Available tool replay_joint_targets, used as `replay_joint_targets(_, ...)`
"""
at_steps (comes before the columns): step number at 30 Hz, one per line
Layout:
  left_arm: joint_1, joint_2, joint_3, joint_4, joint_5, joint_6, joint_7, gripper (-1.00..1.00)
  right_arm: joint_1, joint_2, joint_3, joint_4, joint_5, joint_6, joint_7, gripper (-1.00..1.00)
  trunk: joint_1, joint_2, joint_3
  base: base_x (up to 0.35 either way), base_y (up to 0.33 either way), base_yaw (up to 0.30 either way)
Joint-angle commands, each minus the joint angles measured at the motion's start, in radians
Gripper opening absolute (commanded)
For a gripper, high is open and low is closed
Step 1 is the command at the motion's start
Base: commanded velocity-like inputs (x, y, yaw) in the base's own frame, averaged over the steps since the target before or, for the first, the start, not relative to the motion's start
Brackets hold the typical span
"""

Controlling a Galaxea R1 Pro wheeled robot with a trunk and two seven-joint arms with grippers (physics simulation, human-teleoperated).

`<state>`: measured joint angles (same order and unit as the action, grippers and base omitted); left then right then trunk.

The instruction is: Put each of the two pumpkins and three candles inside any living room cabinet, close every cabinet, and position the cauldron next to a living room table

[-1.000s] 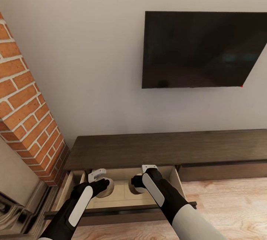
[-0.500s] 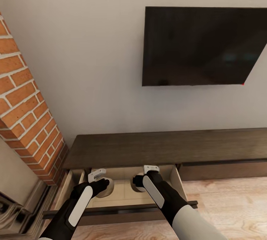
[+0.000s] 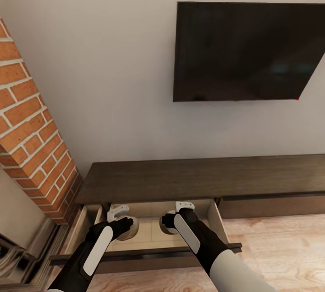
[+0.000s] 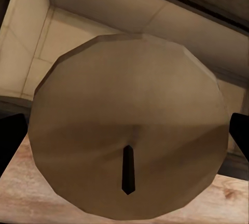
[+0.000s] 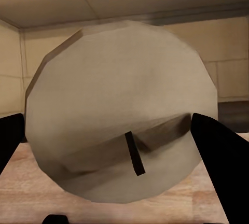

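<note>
The cabinet [image 3: 203,177] runs along the wall, and its left drawer [image 3: 149,237] is pulled out, pale beige inside. Both grippers hang over that drawer. My left gripper [image 3: 127,226] is shut on a round beige candle [image 3: 132,230]; in the left wrist view that candle [image 4: 129,125], with its dark wick, sits between the black fingers [image 4: 10,138]. My right gripper [image 3: 166,221] is shut on a second candle [image 3: 162,228], seen large in the right wrist view as a pale candle [image 5: 114,115] between the fingers [image 5: 220,149]. The pumpkins, cauldron and table are out of view.
A dark TV [image 3: 248,53] hangs on the wall above the cabinet. A brick chimney [image 3: 31,138] and a grey fireplace surround [image 3: 18,251] stand at the left. The drawer to the right [image 3: 271,208] is shut. Wooden floor [image 3: 280,247] lies in front.
The whole picture has shifted slightly, so the camera moved. Both grippers stay over the open drawer, each with its candle in it.
</note>
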<state>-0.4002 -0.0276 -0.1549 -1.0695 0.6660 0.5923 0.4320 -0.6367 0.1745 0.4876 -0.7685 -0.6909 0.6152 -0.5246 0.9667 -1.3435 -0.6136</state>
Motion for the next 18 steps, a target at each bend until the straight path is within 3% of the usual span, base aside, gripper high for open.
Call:
replay_joint_targets(1,0.000,0.000,0.000,0.000,0.000,0.000,0.000,-1.00,0.000,0.000,0.000,0.000,0.001,-0.001,0.000,-1.00,0.004,-0.007,-0.003,0.000,0.000,0.000)
replay_joint_targets(9,0.000,0.000,0.000,-0.001,0.000,0.000,-0.001,-1.00,0.000,0.000,-0.001,0.000,-0.003,0.000,0.003,-1.00,0.035,-0.063,-0.028,0.000,0.000,0.000)
replay_joint_targets(18,0.000,0.001,0.001,-0.015,0.000,0.001,-0.001,-1.00,0.000,0.000,-0.003,0.000,-0.004,0.000,0.003,-1.00,0.035,-0.063,-0.028,0.007,0.029,0.000)
